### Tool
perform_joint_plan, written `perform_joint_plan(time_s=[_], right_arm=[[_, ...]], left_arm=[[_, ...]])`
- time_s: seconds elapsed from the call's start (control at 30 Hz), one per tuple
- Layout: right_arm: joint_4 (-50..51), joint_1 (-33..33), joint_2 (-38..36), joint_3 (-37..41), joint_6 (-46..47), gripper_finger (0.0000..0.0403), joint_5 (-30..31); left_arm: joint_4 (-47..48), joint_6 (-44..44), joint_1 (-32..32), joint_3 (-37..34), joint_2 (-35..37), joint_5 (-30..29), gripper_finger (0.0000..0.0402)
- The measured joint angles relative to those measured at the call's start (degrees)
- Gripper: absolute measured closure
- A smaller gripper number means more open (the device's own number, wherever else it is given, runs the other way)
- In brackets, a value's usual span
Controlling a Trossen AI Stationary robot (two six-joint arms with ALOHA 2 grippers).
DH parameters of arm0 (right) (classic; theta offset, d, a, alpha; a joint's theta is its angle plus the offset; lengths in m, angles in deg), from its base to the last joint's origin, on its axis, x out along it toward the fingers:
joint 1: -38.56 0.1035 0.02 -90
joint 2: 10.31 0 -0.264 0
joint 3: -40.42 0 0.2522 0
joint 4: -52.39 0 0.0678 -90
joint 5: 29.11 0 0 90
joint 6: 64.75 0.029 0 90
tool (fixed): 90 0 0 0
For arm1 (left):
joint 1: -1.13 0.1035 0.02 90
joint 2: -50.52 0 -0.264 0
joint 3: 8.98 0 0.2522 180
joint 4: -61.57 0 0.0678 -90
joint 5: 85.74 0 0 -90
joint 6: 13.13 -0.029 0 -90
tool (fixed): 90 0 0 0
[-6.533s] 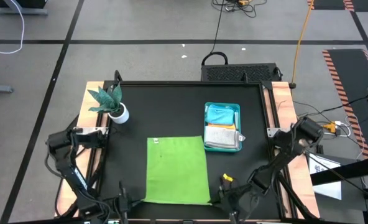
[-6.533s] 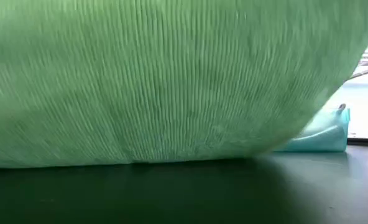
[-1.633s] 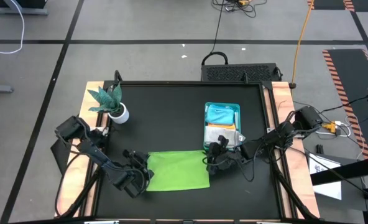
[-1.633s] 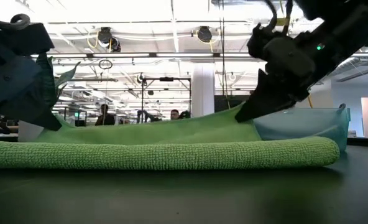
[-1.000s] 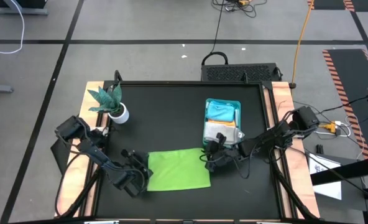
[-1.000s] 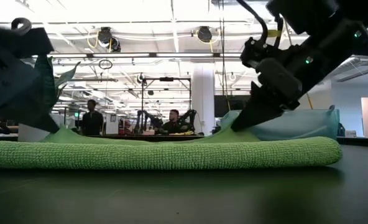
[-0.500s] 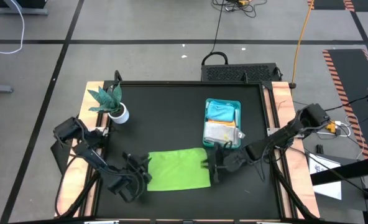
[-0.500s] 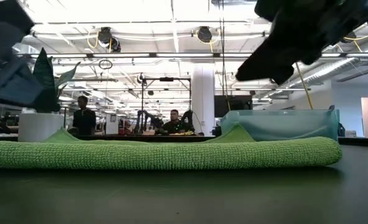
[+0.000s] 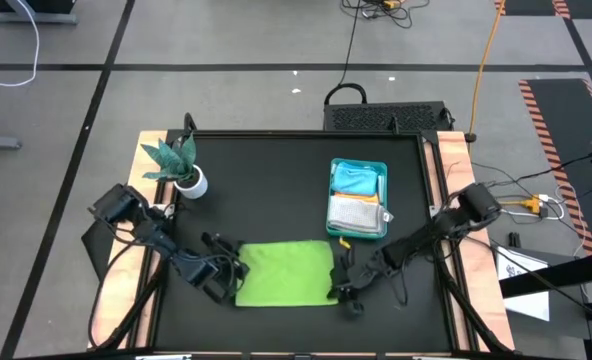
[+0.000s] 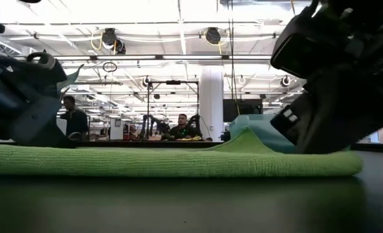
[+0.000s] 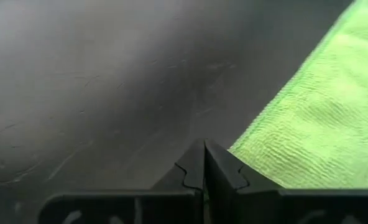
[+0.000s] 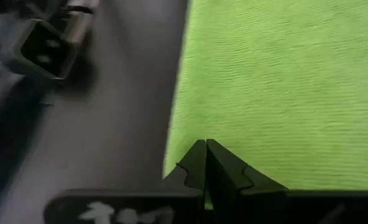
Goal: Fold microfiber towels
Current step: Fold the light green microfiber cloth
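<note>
The lime green towel [image 9: 284,272] lies folded in half on the black table, a flat band in the low view [image 10: 172,163]. Its far right corner [image 10: 244,138] stands up in a small peak. My left gripper [image 9: 234,278] is down at the towel's left edge, shut, its fingertips meeting right at that edge [image 11: 204,149]. My right gripper [image 9: 338,288] is down at the right edge close to the near corner, shut, its tips over the cloth [image 12: 206,148]. My left gripper has its shut fingertips on the towel's left edge [image 11: 237,152], slanting down from the table's left. Its own fingers hide how many layers lie between them. The towel stays flat on the table. My right gripper has its shut fingertips on the towel's right edge near the near corner [image 12: 184,155], slanting down from the table's right. A sliver of green shows between the fingers. The towel lies flat under them.
A teal tray [image 9: 333,205] with folded towels in pale blue and white-grey stands just beyond the green towel's far right corner. A small plant in a white pot [image 9: 186,172] stands at the far left. Bare black table lies between them and on the near side.
Both grippers have let go of the towel's far corners, and the right one stays up as a small peak. They rose, then went toward the table's near edge and down onto the towel's left and right edges. The right gripper has turned about. The towel has stayed in place.
</note>
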State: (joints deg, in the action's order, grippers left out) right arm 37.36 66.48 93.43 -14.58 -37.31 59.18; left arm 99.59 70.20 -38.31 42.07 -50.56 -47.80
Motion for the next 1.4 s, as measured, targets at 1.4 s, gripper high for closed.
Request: perform_joint_plan(time_s=[1.4], right_arm=[[25.8,-2.8,-4.9,-4.3,6.3,0.0403,29.2]], left_arm=[[-20.2,-26.7,-5.3,2.3,6.9,13.2,0.0397]])
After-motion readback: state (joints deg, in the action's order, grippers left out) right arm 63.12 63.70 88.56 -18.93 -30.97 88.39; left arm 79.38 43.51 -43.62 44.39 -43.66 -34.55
